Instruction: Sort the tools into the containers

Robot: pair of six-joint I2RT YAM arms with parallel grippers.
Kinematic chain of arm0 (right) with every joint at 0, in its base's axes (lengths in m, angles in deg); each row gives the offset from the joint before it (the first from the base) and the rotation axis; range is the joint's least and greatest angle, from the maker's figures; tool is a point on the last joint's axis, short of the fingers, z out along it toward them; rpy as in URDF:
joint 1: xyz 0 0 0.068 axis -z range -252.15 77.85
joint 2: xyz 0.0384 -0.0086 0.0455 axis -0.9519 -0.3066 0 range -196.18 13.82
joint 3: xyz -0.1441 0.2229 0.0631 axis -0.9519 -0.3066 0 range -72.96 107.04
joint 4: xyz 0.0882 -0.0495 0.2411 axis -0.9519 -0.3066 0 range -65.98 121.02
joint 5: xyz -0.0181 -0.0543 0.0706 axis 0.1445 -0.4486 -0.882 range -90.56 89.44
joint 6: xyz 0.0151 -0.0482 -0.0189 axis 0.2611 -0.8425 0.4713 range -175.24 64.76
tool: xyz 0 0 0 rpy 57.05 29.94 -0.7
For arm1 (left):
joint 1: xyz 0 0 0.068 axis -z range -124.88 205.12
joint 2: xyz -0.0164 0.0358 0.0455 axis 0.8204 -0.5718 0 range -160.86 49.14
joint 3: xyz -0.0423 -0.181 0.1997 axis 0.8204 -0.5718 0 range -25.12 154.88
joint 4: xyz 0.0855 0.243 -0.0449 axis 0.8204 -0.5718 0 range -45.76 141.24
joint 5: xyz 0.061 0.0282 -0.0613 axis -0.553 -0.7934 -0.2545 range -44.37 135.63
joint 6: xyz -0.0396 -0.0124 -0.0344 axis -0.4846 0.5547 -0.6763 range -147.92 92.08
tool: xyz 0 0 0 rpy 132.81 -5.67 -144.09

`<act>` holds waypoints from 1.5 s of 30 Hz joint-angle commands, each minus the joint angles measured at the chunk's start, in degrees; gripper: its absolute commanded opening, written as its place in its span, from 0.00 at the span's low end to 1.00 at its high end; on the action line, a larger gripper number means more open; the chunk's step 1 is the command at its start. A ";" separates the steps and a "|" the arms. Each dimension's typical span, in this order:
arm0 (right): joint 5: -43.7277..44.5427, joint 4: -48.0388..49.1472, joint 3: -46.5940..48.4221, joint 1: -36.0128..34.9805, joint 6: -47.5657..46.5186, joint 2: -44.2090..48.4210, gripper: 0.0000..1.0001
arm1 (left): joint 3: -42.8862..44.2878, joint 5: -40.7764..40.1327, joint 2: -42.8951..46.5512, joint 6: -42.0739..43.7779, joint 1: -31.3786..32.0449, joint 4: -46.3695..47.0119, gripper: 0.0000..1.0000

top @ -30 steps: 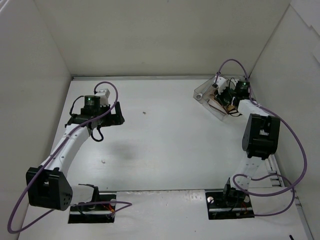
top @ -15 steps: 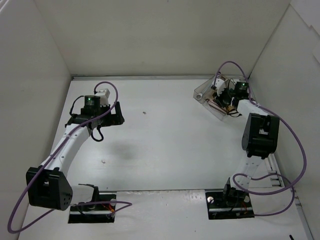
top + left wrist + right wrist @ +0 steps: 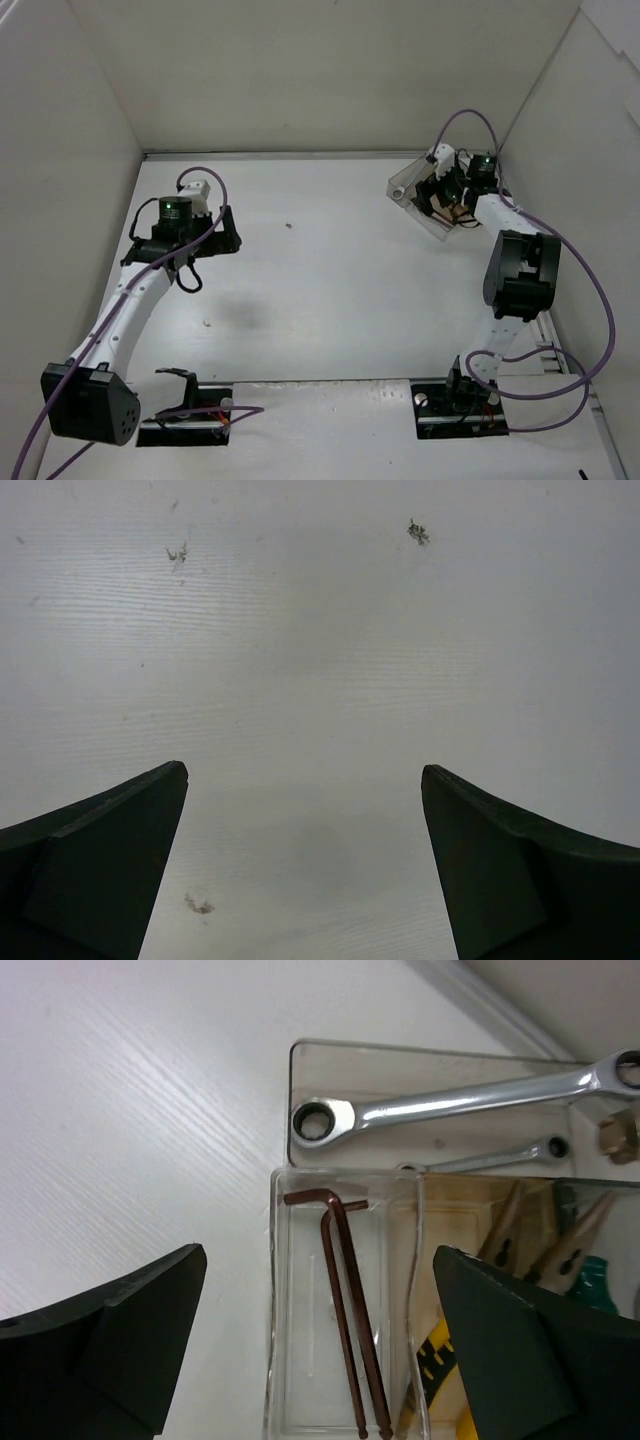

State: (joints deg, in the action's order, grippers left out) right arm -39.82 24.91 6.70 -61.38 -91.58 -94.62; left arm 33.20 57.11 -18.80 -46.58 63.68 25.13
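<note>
The container (image 3: 272,1290), a clear box with dividers, sits at the far right of the table (image 3: 405,186). Two dark L-shaped hex keys (image 3: 352,1330) lie in its narrow left compartment. Two silver wrenches (image 3: 450,1105) lie across its far section. Yellow-handled pliers (image 3: 437,1358) and a green handle (image 3: 592,1278) rest on its tan bottom. My right gripper (image 3: 318,1252) hovers open just above the box (image 3: 437,198) with nothing between its fingers. My left gripper (image 3: 304,768) is open over bare table at the far left (image 3: 222,238).
White walls close in the table on the left, back and right; the right wall stands close behind the container. Purple cables (image 3: 590,290) loop off both arms. A small dark speck (image 3: 289,224) marks the table between the arms.
My right gripper has gone from shut to wide open above the container. The left arm has drawn slightly back and to the left, still open.
</note>
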 commanded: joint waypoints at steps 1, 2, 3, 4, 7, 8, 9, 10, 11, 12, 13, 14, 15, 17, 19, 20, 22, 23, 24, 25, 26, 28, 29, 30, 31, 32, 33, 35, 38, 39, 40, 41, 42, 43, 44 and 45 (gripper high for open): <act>1.73 3.73 6.12 -0.13 15.48 9.82 0.98 | 0.12 -4.17 5.18 0.20 -0.56 -0.52 1.00; 2.87 3.91 6.30 -0.56 17.68 12.09 0.98 | 0.04 -5.06 7.28 0.20 -1.08 -1.74 1.00; 6.79 3.74 6.21 -1.09 21.62 13.68 0.98 | -0.14 -7.07 8.25 0.46 -1.09 -2.28 1.00; 8.92 3.74 5.86 -1.79 23.57 14.83 0.98 | -0.32 -8.22 10.44 0.37 -1.09 -3.59 1.00; 15.78 3.74 3.93 -3.82 32.27 20.89 0.98 | 0.12 -14.35 12.91 0.11 -1.09 -6.92 1.00; 17.63 3.74 1.93 -4.60 34.82 24.47 0.98 | 0.30 -15.34 14.05 -0.06 -1.09 -7.81 1.00; 18.25 3.74 0.69 -4.87 39.98 26.25 0.98 | 0.73 -17.53 14.76 -0.24 -1.09 -8.86 1.00; 17.74 3.74 -0.72 -5.05 41.51 27.83 0.98 | 0.82 -18.68 16.16 -1.46 -1.09 -10.53 1.00; 17.56 3.74 -4.21 -5.05 43.09 31.94 0.98 | 1.00 -19.13 16.87 -2.17 -1.09 -11.50 1.00; 16.77 3.74 -6.25 -5.23 45.02 34.50 0.98 | 0.91 -19.31 17.66 -2.61 -1.09 -12.12 1.00; 16.85 3.74 -10.27 -5.31 46.60 38.79 0.98 | 0.83 -19.31 19.50 -3.40 -1.09 -12.99 1.00; 17.20 3.65 -12.14 -5.49 47.32 41.27 0.98 | 0.22 -19.92 20.38 -3.93 -0.56 -13.26 1.00; 17.64 3.65 -14.33 -5.67 47.85 43.64 0.98 | -0.14 -19.92 21.26 -4.19 -0.56 -13.53 1.00; 18.08 3.65 -20.55 -5.75 48.90 51.46 0.98 | -1.28 -20.53 23.55 -5.16 0.58 -14.14 1.00; 19.05 2.77 -24.62 -5.75 49.34 59.61 0.98 | -3.56 -20.63 25.57 -5.51 0.58 -14.32 1.00; 20.27 2.33 -27.94 -5.67 49.08 62.01 0.98 | -4.35 -20.63 26.19 -5.34 0.58 -14.23 1.00; 21.94 0.67 -30.69 -5.84 48.91 68.41 0.98 | -6.20 -20.63 27.77 -5.60 1.11 -14.06 1.00; 23.87 -0.30 -32.36 -5.84 49.60 69.93 0.98 | -7.08 -20.02 28.39 -5.43 1.11 -13.88 1.00; 24.23 -1.79 -32.89 -5.76 49.52 71.69 0.98 | -7.26 -19.58 29.44 -5.34 1.11 -13.62 1.00; 24.85 -2.32 -33.60 -5.75 49.26 74.32 0.98 | -7.43 -19.22 29.97 -5.17 1.11 -13.27 1.00; 25.37 -3.63 -33.86 -5.93 49.52 75.21 0.98 | -8.13 -18.35 30.50 -4.64 1.11 -12.83 1.00; 25.90 -4.70 -34.39 -6.02 50.13 77.49 0.98 | -8.93 -17.73 32.52 -4.02 1.11 -11.60 1.00; 26.08 -5.48 -34.65 -6.19 50.22 78.11 0.98 | -9.54 -16.86 33.04 -3.93 1.11 -11.16 1.00; 26.26 -5.75 -34.83 -6.98 50.14 78.64 0.98 | -9.89 -16.50 34.35 -3.41 1.11 -10.20 1.00; 27.56 -5.76 -35.18 -7.33 50.92 79.61 0.98 | -10.25 -16.15 34.80 -3.32 1.11 -9.67 1.00; 28.53 -6.02 -35.45 -7.86 51.54 80.05 0.98 | -10.77 -15.97 35.33 -3.23 1.11 -9.23 1.00; 29.24 -6.11 -35.62 -9.00 51.80 81.01 0.98 | -10.95 -15.97 35.86 -3.14 1.11 -8.79 1.00; 30.91 -6.63 -35.89 -10.06 51.72 81.28 0.98 | -11.30 -17.37 36.65 -3.32 1.11 -8.78 1.00; 32.67 -8.21 -36.41 -11.82 51.37 81.46 0.98 | -11.65 -18.25 37.53 -3.14 1.11 -7.65 1.00; 33.20 -8.57 -36.85 -14.17 50.76 82.07 0.98 | -11.92 -18.17 37.71 -2.97 1.11 -7.21 1.00; 35.38 -8.83 -37.55 -15.06 51.19 82.69 0.98 | -12.44 -18.08 37.88 -2.97 1.11 -6.68 1.00; 35.83 -9.01 -37.47 -15.51 51.54 83.13 0.98 | -12.62 -17.82 37.97 -2.97 1.11 -5.81 1.00; 35.40 -9.10 -37.38 -16.12 50.93 83.48 0.98 | -12.62 -17.81 37.97 -2.88 1.11 -5.62 1.00; 36.01 -9.62 -37.30 -16.30 51.01 83.57 0.98 | -12.62 -18.42 37.80 -2.88 1.11 -5.79 1.00; 36.36 -9.71 -37.21 -16.48 51.28 83.48 0.98 | -12.62 -18.86 37.62 -2.97 1.11 -6.32 1.00; 36.54 -9.80 -37.21 -16.74 51.37 83.31 0.98 | -12.45 -19.04 37.45 -3.05 1.11 -6.67 1.00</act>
State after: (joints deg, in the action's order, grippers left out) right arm -6.65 12.80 -31.16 -77.36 -41.02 -11.13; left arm 20.04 39.41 19.71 -50.58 64.51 15.03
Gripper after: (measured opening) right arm 0.980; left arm 0.996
